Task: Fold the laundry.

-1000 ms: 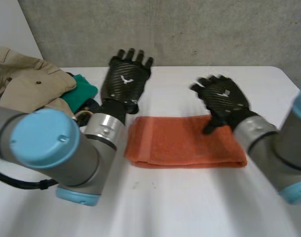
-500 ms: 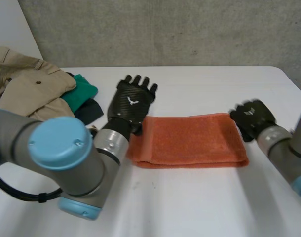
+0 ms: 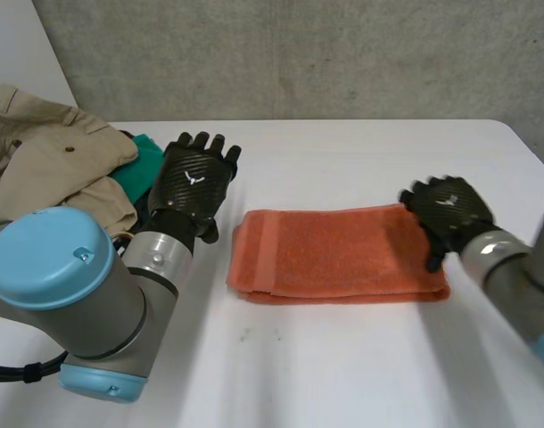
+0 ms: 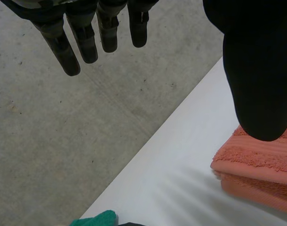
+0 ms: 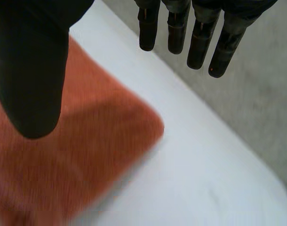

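An orange towel (image 3: 339,254) lies folded into a long strip in the middle of the white table (image 3: 343,374). My left hand (image 3: 193,178) hovers just off the towel's left end, fingers (image 4: 82,37) straight and spread, holding nothing. In the left wrist view the towel's corner (image 4: 261,160) lies below the thumb. My right hand (image 3: 446,214) is over the towel's far right corner, open. Its thumb (image 5: 33,70) hangs above the towel (image 5: 87,155) and its straight fingers reach past the cloth's edge, over bare table.
A pile of laundry sits at the table's far left: a beige garment (image 3: 49,156), a green cloth (image 3: 147,160) and something dark under my left hand. The green cloth (image 4: 96,220) lies near the table's far edge. Behind that edge is a grey concrete surface (image 3: 343,53).
My left hand has drawn back left, off the towel's left end, toward the laundry pile. My right hand left the towel to the right, then came back over its right end.
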